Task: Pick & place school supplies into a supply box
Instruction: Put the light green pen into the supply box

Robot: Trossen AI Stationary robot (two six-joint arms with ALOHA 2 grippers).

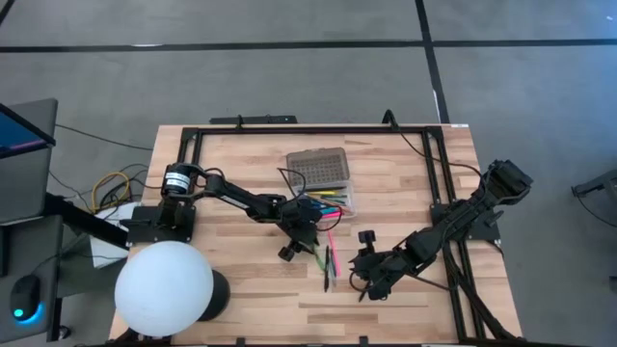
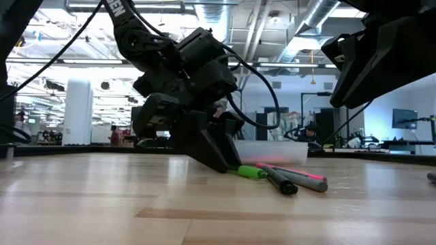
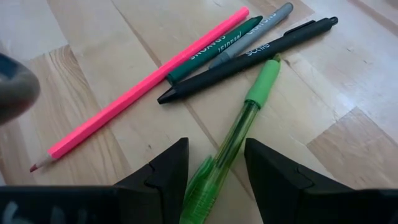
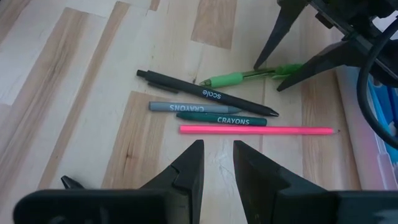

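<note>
My left gripper [image 3: 214,171] stands wide around the green pen [image 3: 239,134] on the table. Four more wait just past it. The supply box [image 1: 323,183] right behind already holds some.

Four pens [image 1: 330,262] lie beside the supply box [image 1: 322,179].

We see large white sphere [image 1: 165,288] at near-left corner of pale wood-plank surface [image 1: 241,299], on dark base [image 1: 218,295]. Black frame rails [image 1: 318,128] run along far edge and right side. We note monitor [image 1: 21,130] with blue screen off left edge, coloured cables [image 1: 114,188] beside it, grey floor [image 1: 289,67] beyond. Low view: we see bright hall with ceiling ducts [image 2: 310,27], person [image 2: 310,134] seated far back.
</note>
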